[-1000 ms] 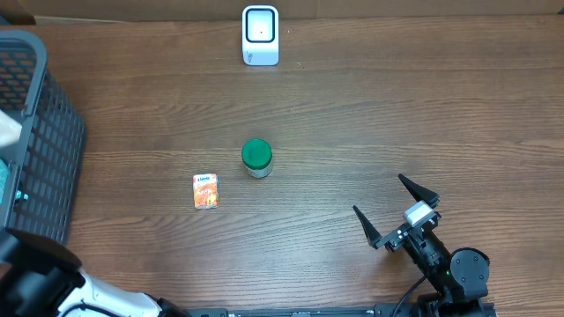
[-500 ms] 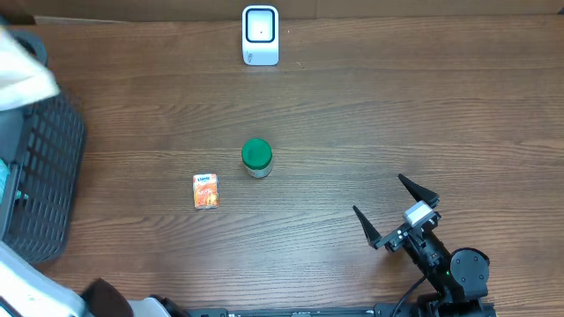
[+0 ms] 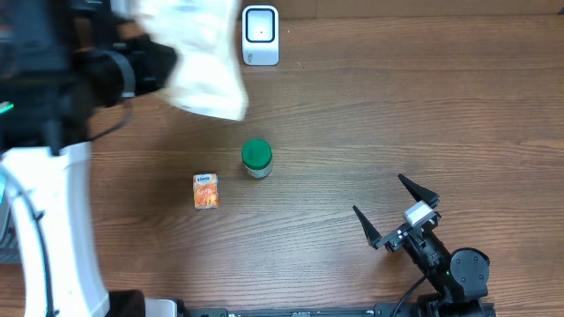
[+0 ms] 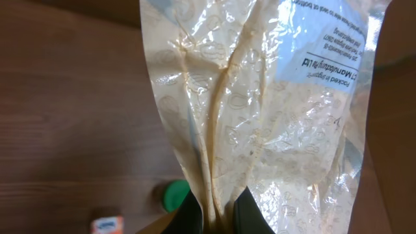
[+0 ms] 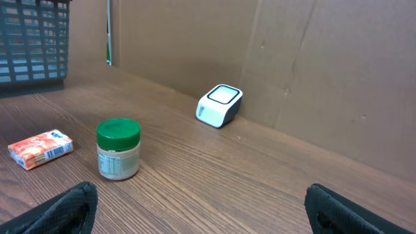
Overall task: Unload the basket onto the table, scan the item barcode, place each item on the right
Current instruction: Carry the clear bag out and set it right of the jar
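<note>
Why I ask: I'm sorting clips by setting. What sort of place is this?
Probably a mock shop checkout on a lab bench: a white barcode scanner on the wooden table, a dark mesh basket, and packaged groceries like the green-lidded jar.

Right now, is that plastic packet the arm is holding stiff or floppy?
Probably floppy: the packet is creased and gathered into folds where the left gripper pinches it. Likely light, since one narrow pinch carries it. Its glossy film may be slippery.
</note>
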